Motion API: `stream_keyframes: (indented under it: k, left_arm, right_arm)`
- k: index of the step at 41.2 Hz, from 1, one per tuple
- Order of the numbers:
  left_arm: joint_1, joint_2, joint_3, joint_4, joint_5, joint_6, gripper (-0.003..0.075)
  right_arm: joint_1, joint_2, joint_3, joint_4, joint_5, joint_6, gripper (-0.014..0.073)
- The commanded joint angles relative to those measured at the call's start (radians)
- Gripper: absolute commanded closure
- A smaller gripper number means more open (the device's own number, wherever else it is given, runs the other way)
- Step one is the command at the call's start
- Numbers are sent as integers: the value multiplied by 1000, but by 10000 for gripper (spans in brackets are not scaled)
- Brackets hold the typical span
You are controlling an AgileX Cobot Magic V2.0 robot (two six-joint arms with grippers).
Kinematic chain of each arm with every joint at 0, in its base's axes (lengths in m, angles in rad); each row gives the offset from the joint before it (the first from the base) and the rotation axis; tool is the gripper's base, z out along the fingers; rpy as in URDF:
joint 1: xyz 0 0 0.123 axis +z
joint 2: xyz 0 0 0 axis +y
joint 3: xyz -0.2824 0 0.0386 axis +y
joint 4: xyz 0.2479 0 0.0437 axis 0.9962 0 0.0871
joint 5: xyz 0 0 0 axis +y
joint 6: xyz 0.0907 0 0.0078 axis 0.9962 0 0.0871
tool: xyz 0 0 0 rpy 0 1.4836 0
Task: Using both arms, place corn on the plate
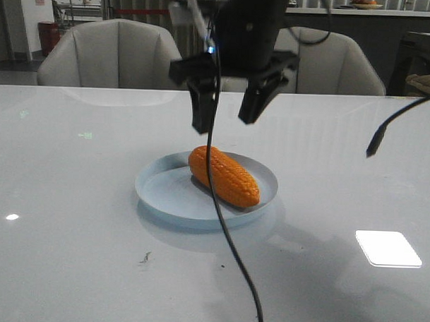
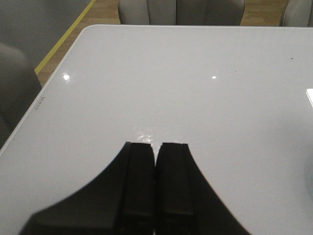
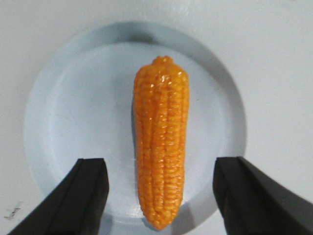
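Note:
The orange corn (image 1: 223,177) lies flat on the pale blue plate (image 1: 149,189) at the middle of the white table. My right gripper (image 1: 223,122) hangs open above the corn, clear of it, with one finger on each side. In the right wrist view the corn (image 3: 161,122) lies lengthwise between the spread fingers of the right gripper (image 3: 159,166), and the plate (image 3: 73,112) shows around it. My left gripper (image 2: 156,145) is shut and empty over bare table. It does not show in the front view.
A thin black cable (image 1: 226,239) hangs down in front of the plate. Another cable end (image 1: 374,147) dangles at the right. Grey chairs (image 1: 120,55) stand behind the far table edge. A small dark mark (image 1: 145,257) lies on the near table.

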Motion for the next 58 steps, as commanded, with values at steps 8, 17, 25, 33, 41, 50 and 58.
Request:
stream_keyframes:
  k: [8, 17, 25, 33, 41, 50, 58]
  left_arm:
    - [3, -5, -28, -5, -84, -9, 632]
    - [3, -5, -28, -5, -84, -9, 632]
    - [3, -5, -28, -5, -83, -9, 631]
    - [3, -5, -28, -5, -81, -9, 632]
    - [3, -5, -28, -5, -81, -9, 632]
    - [3, -5, -28, -5, -81, -9, 632]
    - [3, -5, -28, -5, -81, -9, 632]
  right_arm:
    - [-122, -358, -27, -3, -41, -11, 33]
    - [-341, -549, -5, -3, 8, -11, 33]
    - [-489, -758, 211, -3, -41, -38, 33]
    - [-550, -1025, 541, -2, -170, -38, 33]
    - [-550, -1248, 807, 8, -205, -36, 33]
    - [-550, -1410, 1015, 8, -188, -23, 33]
    - [-550, -1443, 1051, 8, -184, -23, 33]
